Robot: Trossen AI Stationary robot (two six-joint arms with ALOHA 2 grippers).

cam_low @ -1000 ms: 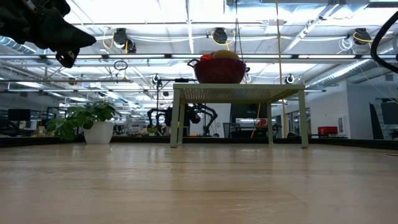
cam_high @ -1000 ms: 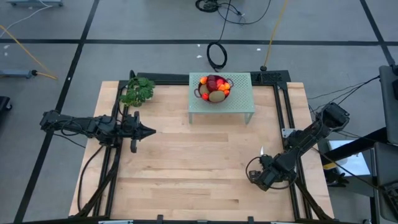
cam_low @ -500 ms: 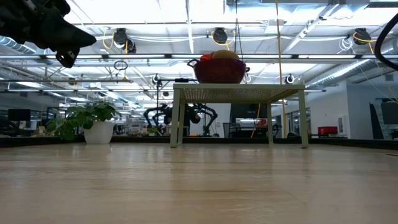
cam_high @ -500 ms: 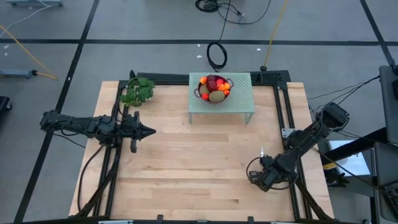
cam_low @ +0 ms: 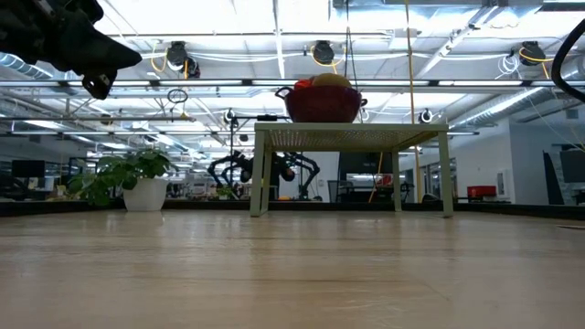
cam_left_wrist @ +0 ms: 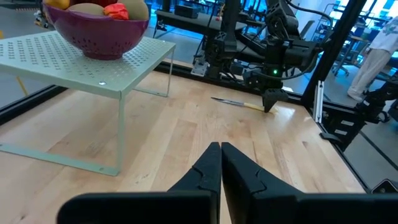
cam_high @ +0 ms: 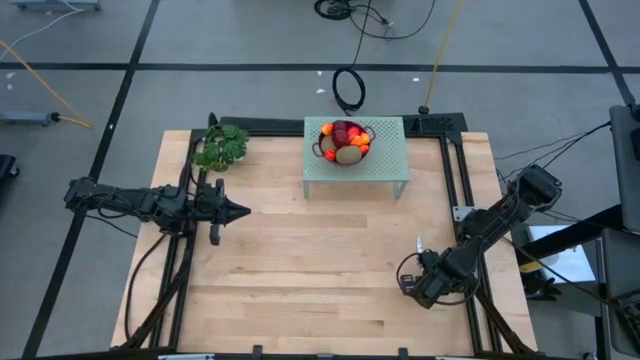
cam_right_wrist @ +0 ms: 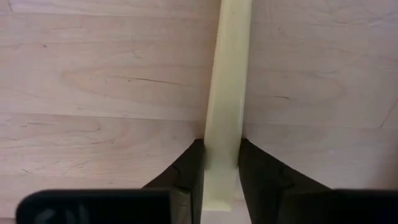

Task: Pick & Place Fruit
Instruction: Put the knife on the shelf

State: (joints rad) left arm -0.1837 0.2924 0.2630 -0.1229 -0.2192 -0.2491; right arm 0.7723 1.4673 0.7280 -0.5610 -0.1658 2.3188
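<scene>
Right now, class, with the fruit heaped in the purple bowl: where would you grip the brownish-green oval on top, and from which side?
Grip the brownish-green oval across its narrow middle, coming straight down from above. It lies on top of the heap, while the purple bowl wall and neighbouring fruit probably block a sideways approach.

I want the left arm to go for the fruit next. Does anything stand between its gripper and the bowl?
Nothing visible does. The left gripper is shut, out over bare table, and the fruit sits in the bowl up on the stand.
</scene>
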